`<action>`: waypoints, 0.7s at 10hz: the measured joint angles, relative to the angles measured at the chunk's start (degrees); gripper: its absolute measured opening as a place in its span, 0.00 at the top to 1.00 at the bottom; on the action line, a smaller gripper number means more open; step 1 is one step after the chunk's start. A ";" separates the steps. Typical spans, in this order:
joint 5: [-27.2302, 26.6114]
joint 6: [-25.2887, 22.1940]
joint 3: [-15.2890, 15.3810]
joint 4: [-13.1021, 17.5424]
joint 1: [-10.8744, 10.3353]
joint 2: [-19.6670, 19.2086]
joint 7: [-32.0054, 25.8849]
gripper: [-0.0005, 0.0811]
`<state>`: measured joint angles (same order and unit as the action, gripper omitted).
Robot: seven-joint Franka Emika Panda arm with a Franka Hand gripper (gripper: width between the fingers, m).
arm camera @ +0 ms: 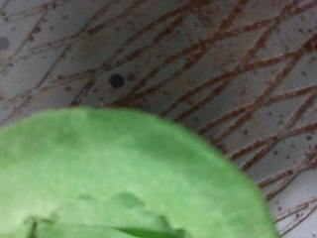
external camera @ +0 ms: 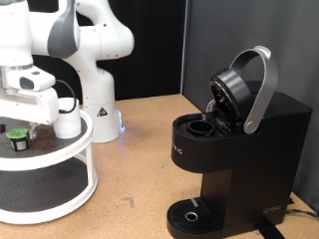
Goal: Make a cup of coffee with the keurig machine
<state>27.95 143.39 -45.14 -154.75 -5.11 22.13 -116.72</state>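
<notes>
Keurig point(external camera: 237, 149): black, lid raised, right of stand point(external camera: 60, 174). White cup point(external camera: 66, 118) on stand's top tier. Gripper point(external camera: 18, 127) above green-topped pod point(external camera: 17, 136) there; grip state indeterminate. Wrist view: green top point(arm camera: 119, 174) fills lower half of frame.

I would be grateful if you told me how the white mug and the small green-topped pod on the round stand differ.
The cup is plain white; the pod is dark with a green top. The cup is taller and wider than the pod. The hand hangs right above the pod, while the cup stands beside it towards the exterior view's right. Both rest upright on the white stand.
</notes>
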 joint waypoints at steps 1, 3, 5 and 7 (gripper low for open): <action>-0.44 0.00 0.00 0.00 -0.15 0.00 0.00 0.11; -0.98 0.00 0.01 0.07 -0.44 0.01 0.00 0.42; -1.23 -0.24 0.03 0.09 -0.65 0.11 -0.05 0.42; -3.30 -4.01 0.12 0.89 -1.03 1.64 -1.76 0.42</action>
<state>24.65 139.38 -45.02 -153.86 -6.14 23.77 -118.48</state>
